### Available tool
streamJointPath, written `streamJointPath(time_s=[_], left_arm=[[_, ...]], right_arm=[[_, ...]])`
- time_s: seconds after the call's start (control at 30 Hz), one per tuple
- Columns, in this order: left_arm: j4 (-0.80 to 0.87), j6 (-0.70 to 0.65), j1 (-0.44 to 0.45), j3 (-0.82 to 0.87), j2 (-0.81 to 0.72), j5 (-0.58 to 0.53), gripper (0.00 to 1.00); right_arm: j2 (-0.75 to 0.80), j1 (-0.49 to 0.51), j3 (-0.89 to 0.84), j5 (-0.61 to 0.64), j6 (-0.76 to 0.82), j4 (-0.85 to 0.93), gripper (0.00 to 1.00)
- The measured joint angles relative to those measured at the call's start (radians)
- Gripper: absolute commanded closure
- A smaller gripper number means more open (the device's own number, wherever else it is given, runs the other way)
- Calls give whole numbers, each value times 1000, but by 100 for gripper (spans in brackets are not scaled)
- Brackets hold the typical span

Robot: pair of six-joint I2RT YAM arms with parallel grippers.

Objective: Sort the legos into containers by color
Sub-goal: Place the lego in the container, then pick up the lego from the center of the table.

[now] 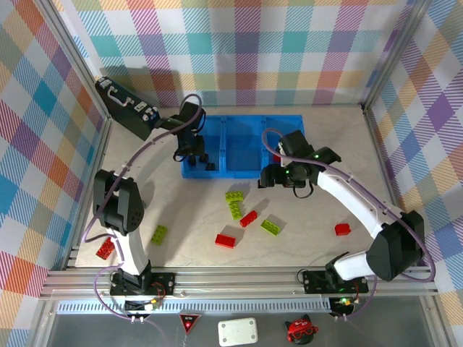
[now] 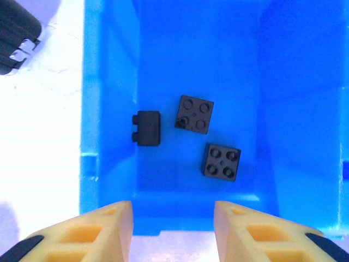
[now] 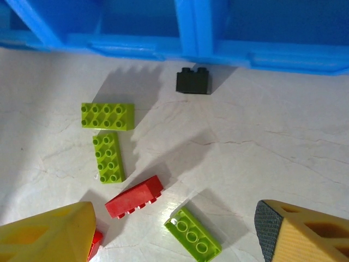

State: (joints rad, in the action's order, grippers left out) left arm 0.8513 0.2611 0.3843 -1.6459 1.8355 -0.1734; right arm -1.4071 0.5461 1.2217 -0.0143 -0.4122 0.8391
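Three black bricks (image 2: pixel 195 114) lie in the blue bin (image 2: pixel 103 109) below the narrowly parted, empty left tool (image 2: pixel 173 221); the wide, empty right tool (image 3: pixel 173 221) hangs over loose bricks (image 3: pixel 107 115), poised to pick, and should next drop around the black brick just ahead.

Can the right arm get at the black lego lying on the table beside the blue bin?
Probably yes. The right gripper is open and empty, and the black lego lies bare on the table; only the bin wall just behind it may crowd a finger.

Black briefcase (image 1: pixel 126 100) at far-left corner
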Motion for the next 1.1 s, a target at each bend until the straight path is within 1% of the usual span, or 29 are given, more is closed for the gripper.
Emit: streamJointPath(time_s=[0.07,0.23,0.53,0.8,0.97,1.1], left_arm=[[14,-7,-10,31,-35,5,57],[49,-31,-68,106,-112,34,57],[71,-108,-165,191,-219,32,56],[20,-146,-182,310,-288,34,56],[-13,-151,-188,335,-291,34,57],[-43,-150,-224,349,-303,56,57]], right_arm=[[-20,27,3,5,-6,0,23],[-70,89,9,21,-34,-8,24],[-190,196,46,94,-128,-52,24],[-352,275,178,150,-174,-79,22],[-441,307,241,175,-192,-91,19],[-514,320,284,183,-211,-93,17]])
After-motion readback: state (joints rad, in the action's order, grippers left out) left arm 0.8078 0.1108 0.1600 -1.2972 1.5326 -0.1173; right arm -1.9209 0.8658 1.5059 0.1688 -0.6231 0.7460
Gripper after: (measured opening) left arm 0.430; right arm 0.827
